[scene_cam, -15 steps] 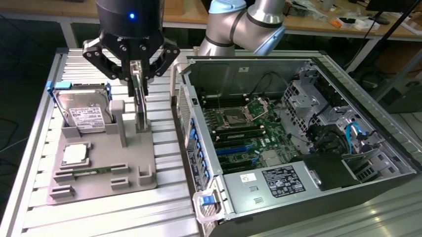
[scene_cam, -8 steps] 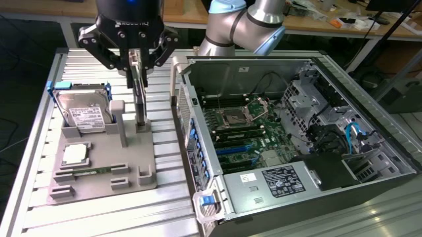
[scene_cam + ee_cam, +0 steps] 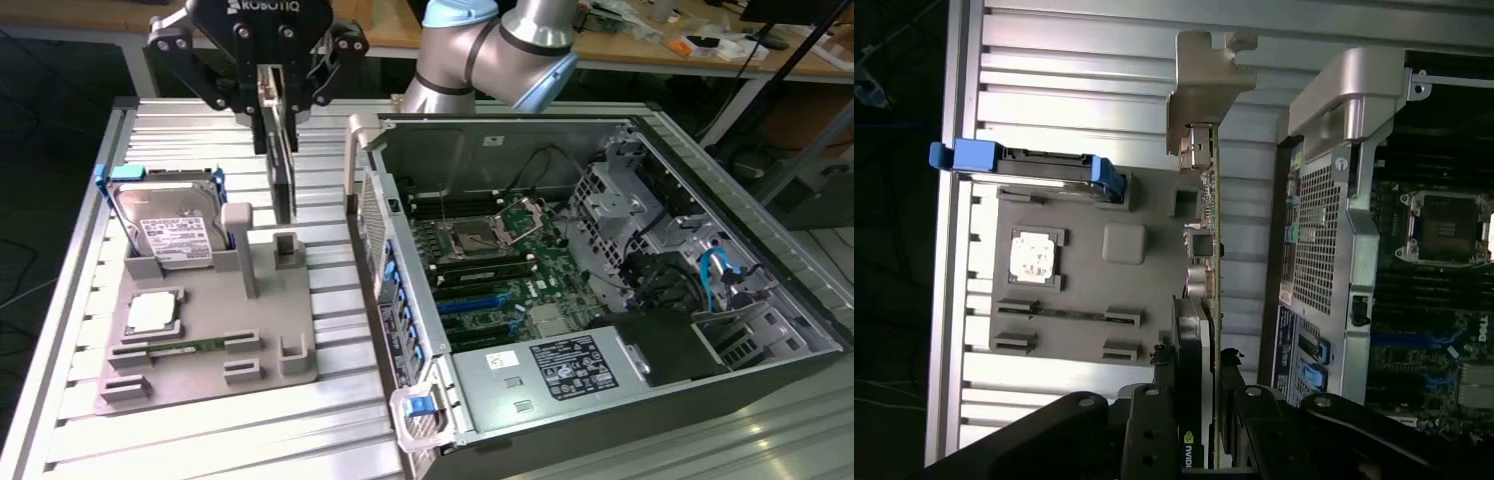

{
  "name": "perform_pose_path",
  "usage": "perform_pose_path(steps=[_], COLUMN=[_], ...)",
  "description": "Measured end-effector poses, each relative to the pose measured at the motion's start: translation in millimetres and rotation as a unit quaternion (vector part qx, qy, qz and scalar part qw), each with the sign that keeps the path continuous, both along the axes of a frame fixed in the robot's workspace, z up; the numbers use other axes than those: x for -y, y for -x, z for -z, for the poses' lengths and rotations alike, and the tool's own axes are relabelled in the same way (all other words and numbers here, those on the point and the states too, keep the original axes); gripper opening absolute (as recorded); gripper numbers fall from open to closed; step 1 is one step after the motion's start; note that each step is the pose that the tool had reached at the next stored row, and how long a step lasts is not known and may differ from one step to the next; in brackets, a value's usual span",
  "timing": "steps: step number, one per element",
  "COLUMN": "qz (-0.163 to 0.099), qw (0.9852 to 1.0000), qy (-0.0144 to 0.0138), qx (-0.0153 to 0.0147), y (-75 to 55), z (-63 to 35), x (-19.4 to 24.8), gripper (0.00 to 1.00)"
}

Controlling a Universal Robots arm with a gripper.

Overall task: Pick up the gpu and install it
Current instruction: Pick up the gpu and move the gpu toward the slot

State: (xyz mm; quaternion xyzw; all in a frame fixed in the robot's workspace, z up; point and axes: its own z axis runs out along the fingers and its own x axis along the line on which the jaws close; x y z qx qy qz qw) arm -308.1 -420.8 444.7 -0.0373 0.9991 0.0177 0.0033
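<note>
on the ribbed aluminium worktop (image 3: 200,430), toward the exterior view's left: a flat grey moulded fixture tray (image 3: 267,315). in its rear holder, leaning back, a silver hard drive with white label and blue side rails (image 3: 167,228). in a square recess nearer the front, a silver-topped square processor chip (image 3: 152,312). just in front of that, across low slotted supports, a narrow green memory stick (image 3: 187,347), standing on its long edge.

toward the exterior view's right: a large grey metal computer case (image 3: 481,150), open on its upper side. inside, a green motherboard (image 3: 494,285) with a square metal processor socket (image 3: 475,238) and blue expansion slots (image 3: 470,300); at the near end, a silver-grey power supply with white label (image 3: 567,365).

between the two, over the tray's case-side edge: a black two-finger end effector (image 3: 276,110), clamped narrow on the upper end of the gpu (image 3: 282,175), a thin brownish-dark card with a silver metal bracket. hangs upright, outside the case and apart from it.

from the wrist camera: end effector (image 3: 1199,400) pinching the gpu (image 3: 1206,240) edge-on, bracket at the far end, with tray (image 3: 1084,290), hard drive (image 3: 1029,165), processor chip (image 3: 1037,255) and memory stick (image 3: 1064,315) to one side and the case wall (image 3: 1324,200) to the other.

hard to make out: the card's faces, edge-on in both views; whether its low edge clears or touches the short grey post (image 3: 284,250) beneath it; the gripped part, hidden between the fingers (image 3: 252,100); the end effector's upper body, cut off by the exterior picture's edge.
</note>
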Motion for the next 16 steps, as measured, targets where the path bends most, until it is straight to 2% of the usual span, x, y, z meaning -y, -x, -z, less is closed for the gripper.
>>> perform_pose_path(steps=[4,10,16], qz=[-0.001,0.000,0.030], qw=[1.0000,1.0000,0.9996], qy=[0.0000,0.0000,0.0000], qx=[0.0000,0.0000,0.0000], y=[-3.2,-18.0,-21.3], z=[-3.7,-3.8,-3.7], x=[-0.1,0.0,0.0], gripper=[0.27,0.27,0.27])
